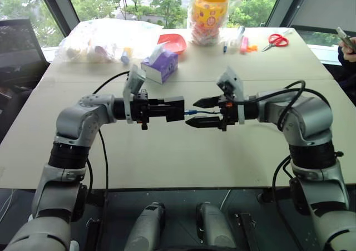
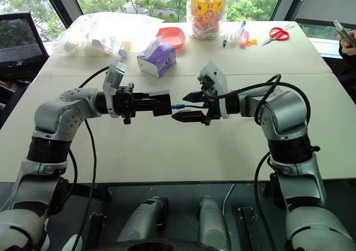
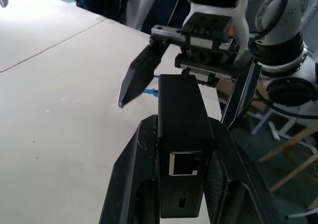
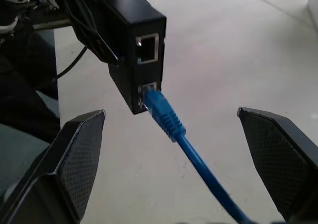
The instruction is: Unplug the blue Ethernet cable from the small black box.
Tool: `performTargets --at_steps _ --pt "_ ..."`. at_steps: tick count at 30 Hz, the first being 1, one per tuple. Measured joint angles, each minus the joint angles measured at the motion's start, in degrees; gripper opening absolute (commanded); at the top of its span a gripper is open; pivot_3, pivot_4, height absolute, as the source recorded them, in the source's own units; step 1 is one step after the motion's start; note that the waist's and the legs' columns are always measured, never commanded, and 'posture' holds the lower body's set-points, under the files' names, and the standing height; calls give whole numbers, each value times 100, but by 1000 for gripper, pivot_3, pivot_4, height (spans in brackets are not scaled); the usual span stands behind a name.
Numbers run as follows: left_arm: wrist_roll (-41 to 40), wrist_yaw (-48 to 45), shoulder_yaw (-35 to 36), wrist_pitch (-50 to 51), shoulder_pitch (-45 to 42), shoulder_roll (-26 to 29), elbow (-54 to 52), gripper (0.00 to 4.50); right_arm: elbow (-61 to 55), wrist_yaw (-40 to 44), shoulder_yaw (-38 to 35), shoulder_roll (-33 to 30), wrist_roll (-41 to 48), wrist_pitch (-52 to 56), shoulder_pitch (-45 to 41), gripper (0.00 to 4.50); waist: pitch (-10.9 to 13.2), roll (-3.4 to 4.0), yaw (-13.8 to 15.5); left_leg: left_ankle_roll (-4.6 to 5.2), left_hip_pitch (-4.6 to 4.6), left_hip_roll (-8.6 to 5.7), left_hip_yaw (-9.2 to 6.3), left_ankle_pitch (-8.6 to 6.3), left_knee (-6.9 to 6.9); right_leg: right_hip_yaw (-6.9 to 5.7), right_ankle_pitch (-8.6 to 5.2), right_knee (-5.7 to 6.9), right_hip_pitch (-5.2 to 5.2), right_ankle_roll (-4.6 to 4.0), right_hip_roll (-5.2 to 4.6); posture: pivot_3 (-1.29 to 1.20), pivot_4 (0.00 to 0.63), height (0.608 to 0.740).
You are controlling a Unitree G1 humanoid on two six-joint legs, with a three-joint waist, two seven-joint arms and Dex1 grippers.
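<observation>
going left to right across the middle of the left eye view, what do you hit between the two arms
left gripper → small black box held in it → blue Ethernet cable → right gripper, open around the cable

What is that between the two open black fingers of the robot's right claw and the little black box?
The thin blue Ethernet cable, its plug at the small matte-black box held by the left gripper; the right gripper straddles it untouched, per the right wrist view.

Head stereo pair looking down over table (image 1: pixel 167 156), wrist cameras close, facing each other
</observation>
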Motion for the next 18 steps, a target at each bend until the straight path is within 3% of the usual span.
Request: performTargets --at_steps 1,4,7,18 --pt "1 0 0 -4 -3 -4 0 517 11 -4 8 -3 8 24 -11 4429 0 0 0 0 -1 -1 0 0 0 0 0 0 -1 0 0 0 150 740" --pt "37 2 -5 -52 -13 -20 0 517 31 -50 87 -47 196 194 -56 3664 0 0 -7 2 -3 -2 1 -1 1 -3 10 -1 -1 19 0 0 150 740" --pt "62 34 -22 -131 -12 -90 -1 517 48 -107 190 -102 227 198 -135 2216 0 0 -8 2 -3 -1 2 -1 3 -4 10 0 -1 18 0 0 150 740" --pt "131 -110 -112 -251 27 -90 -79 517 57 23 426 -408 695 562 -405 2216 0 0 -10 2 -3 -1 2 -1 4 -4 10 0 -1 19 0 0 150 740"
